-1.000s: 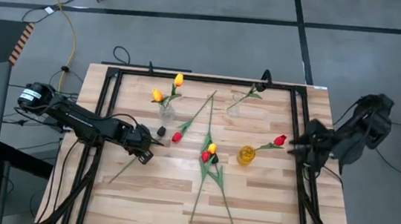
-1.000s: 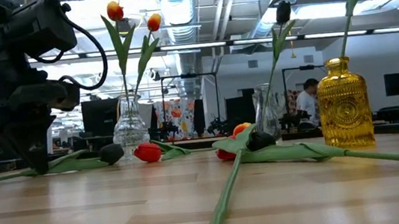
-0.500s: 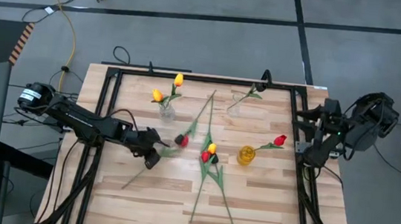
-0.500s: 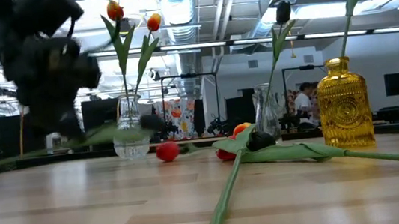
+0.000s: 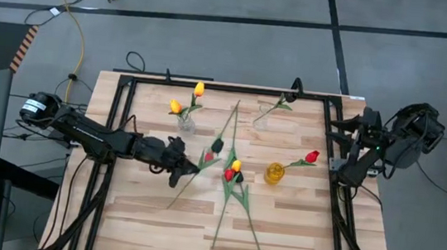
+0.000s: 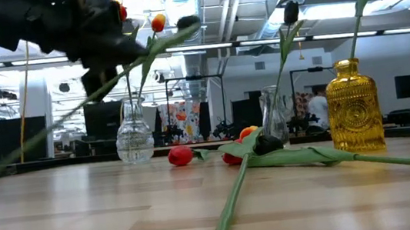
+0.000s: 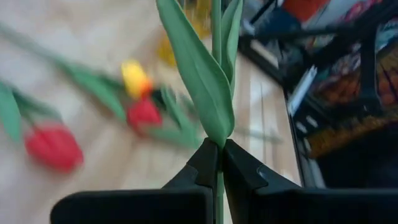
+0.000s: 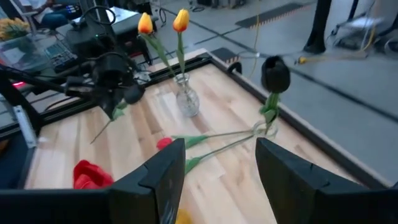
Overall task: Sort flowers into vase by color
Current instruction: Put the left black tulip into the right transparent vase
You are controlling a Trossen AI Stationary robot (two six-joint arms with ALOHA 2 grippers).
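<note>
My left gripper [image 5: 183,166] is over the table's middle, shut on a near-black tulip [image 5: 216,145] whose stem slants through the air in the low view [image 6: 130,69]. A red tulip [image 5: 208,157] and a red and yellow pair [image 5: 232,170] lie flat on the table. Two yellow tulips stand in a clear vase [image 5: 184,125]. A dark tulip stands in a second clear vase [image 5: 261,121], and a red one [image 5: 312,157] in the amber vase [image 5: 274,174]. My right gripper [image 8: 221,180] waits open at the right edge [image 5: 339,150]. My left gripper pinches the near-black tulip's stem about midway, where the leaves sprout [image 7: 217,142], between its two fingers [image 7: 202,165]. The fingers lie across the stem. The tulip is lifted clear of the table and tilted, its head [image 6: 188,22] higher than its cut end [image 6: 8,157].
A black metal frame [image 5: 227,88] runs round the table's edges. Long green stems [image 5: 236,205] lie across the middle and near part of the wood. The left and near-left parts of the table hold nothing. Beyond the far edge is an office room with a person [image 6: 316,106].
My left gripper has risen from the table and moved right toward the middle, carrying the near-black tulip from lying flat to lifted clear and tilted. The lone red tulip's head has slid a little to the right. My right gripper has risen a little and swung toward the far side at the right edge.
</note>
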